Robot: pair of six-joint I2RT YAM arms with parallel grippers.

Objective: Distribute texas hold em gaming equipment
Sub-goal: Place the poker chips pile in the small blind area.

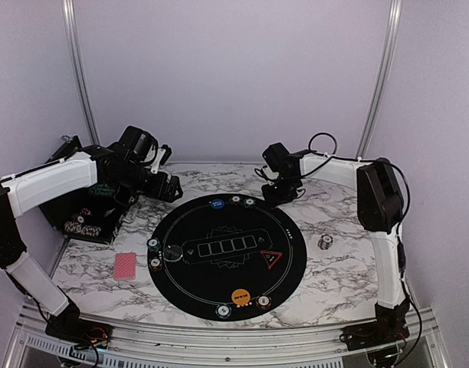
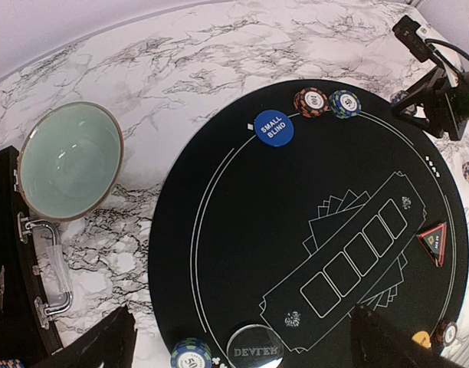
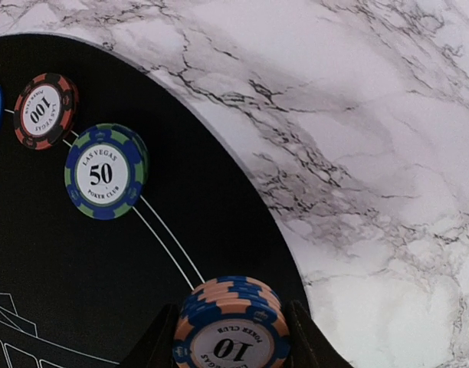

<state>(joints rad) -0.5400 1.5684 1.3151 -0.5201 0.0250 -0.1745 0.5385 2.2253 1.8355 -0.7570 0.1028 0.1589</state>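
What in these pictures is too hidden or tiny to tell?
- Right wrist view: chip stack runs off the bottom edge; count unknown.
- Left wrist view: orange disc mostly behind a finger.
- Top view: lone chips at right, too small to read.

The left arm (image 1: 47, 184) rises from its base, bends sharply at the elbow and extends inward. Its wrist carries the left gripper (image 1: 170, 188) angled downward, with its 2 fingers (image 2: 104, 341) spread as wide as they go and nothing between them. The right arm (image 1: 382, 253) stands nearly upright from its base, folds at the elbow and stretches inward toward its partner. The right gripper (image 1: 279, 192) points down with its 2 fingers (image 3: 159, 341) partly closed, clamping a stack of chips (image 3: 231, 330) between the pads.
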